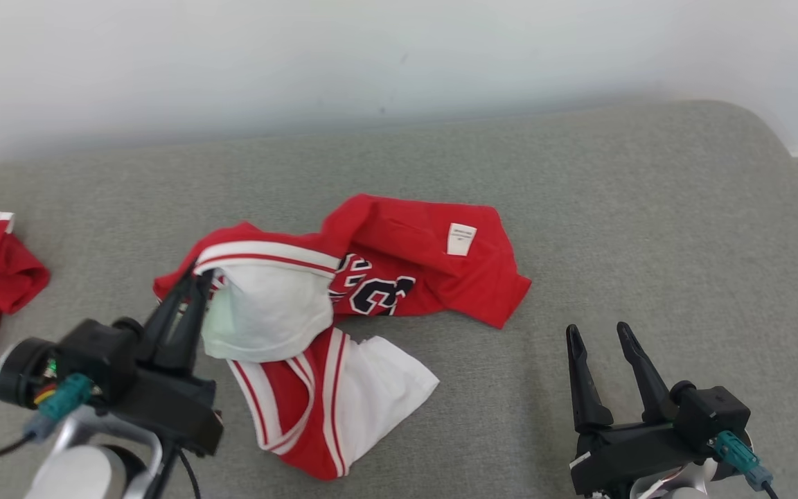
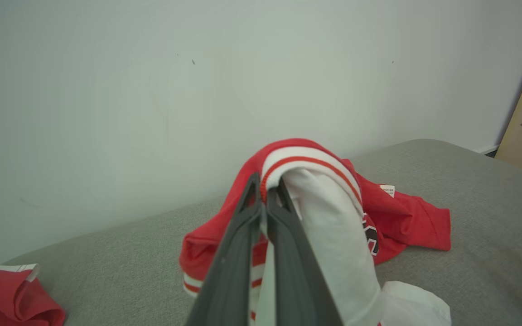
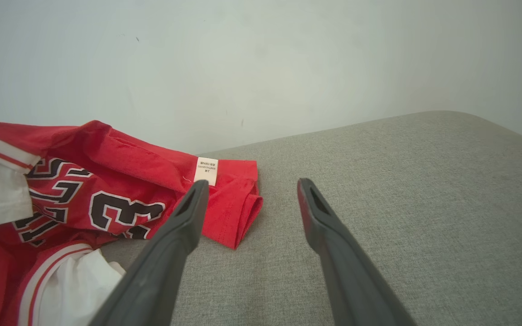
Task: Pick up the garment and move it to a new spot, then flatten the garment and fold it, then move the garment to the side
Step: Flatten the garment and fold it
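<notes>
We see the soft, light jersey point(image 1: 427, 249) crumpled mid-cushion point(image 1: 648, 208), left gripper point(image 1: 197, 277) pinched tight on its striped hem point(image 1: 267, 253), right gripper point(image 1: 596, 328) wide and empty nearby, so we'd judge the floppy red edge the next hold.

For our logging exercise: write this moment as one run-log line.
phase: pick-up | left gripper: shut on garment | right gripper: open, empty | garment: crumpled on grey cushion

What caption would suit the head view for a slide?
Left gripper pinches the red-and-white shirt on a grey cushion; right gripper stands open beside it.
</notes>
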### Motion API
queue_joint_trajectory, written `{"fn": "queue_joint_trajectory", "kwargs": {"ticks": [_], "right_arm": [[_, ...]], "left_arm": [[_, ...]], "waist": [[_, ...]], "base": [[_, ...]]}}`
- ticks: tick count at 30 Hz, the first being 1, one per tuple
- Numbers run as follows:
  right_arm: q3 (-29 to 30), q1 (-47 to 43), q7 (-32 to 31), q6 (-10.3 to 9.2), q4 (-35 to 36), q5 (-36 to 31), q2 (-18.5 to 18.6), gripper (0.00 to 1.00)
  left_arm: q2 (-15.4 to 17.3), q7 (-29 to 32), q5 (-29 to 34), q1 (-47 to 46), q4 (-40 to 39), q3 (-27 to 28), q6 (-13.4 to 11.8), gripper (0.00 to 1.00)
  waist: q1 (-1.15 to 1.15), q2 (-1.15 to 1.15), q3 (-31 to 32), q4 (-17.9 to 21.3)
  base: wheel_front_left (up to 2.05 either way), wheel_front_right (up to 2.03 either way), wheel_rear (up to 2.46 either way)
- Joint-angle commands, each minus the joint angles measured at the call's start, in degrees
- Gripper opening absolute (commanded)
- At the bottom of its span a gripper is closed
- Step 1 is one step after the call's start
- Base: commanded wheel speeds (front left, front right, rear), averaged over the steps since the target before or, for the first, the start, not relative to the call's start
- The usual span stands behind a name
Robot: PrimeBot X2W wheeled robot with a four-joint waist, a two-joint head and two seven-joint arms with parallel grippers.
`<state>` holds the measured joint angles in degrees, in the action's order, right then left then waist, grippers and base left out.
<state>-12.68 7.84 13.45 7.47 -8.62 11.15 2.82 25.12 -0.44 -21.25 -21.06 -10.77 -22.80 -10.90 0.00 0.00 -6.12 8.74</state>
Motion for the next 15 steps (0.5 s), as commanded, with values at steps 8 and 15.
{"fn": "queue_joint_trajectory", "kwargs": {"ticks": [8, 15], "right_arm": [[-0.36, 1.31, 0.71, 0.04, -1.25, 0.99, 0.09, 1.00], [-0.88, 2.96, 1.26, 0.04, -2.47, 2.00, 0.08, 1.00]], "left_arm": [[2.29, 0.72, -1.90, -6.85, 7.18, 1.28, 3.84, 0.00], [3.29, 0.20, -3.30, -13.16, 16.38, 2.20, 6.96, 0.00]], "waist": [[0.00, 0.00, -2.92, 4.26], [0.00, 0.00, -5.77, 7.14]], "base": [[0.00, 0.00, 0.00], [0.00, 0.00, 0.00]]}}
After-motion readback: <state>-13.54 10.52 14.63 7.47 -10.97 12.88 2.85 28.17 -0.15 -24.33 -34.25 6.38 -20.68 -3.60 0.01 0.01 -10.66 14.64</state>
